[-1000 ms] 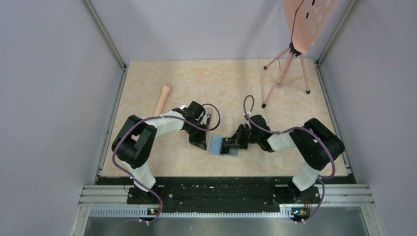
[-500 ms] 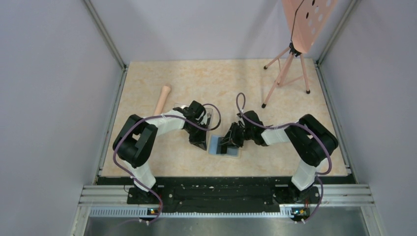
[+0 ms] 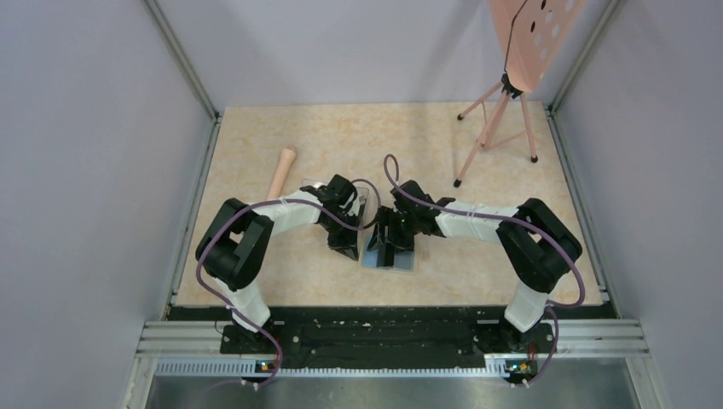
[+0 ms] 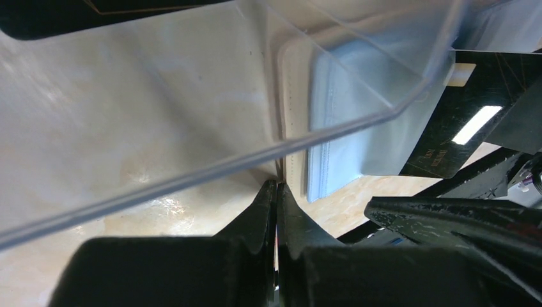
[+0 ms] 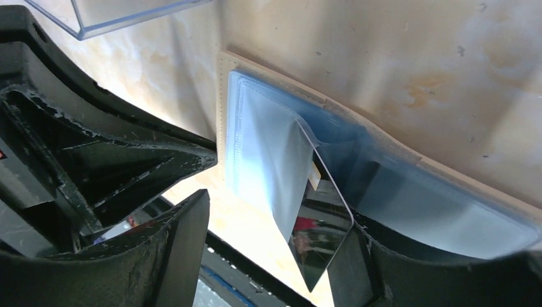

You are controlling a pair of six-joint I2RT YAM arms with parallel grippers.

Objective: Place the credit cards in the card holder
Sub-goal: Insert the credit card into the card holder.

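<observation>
One black credit card point(image 5: 323, 246) sits half-slid into a clear sleeve of the single open card holder point(image 5: 409, 198), flat on the worktop point(image 3: 341, 145). The right end effector point(image 5: 281, 224) straddles the card, jaws apart, not gripping. The left end effector point(image 4: 276, 192), jaws together, presses the holder's tan edge, likely pinning it. One clear plastic box point(image 4: 255, 83) lies alongside.

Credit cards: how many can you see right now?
2. One card sticks halfway out of a clear sleeve in the wallet. What looks like a second dark card shows at the top edge of the left wrist view, by the clear box. Others may be hidden.
</observation>
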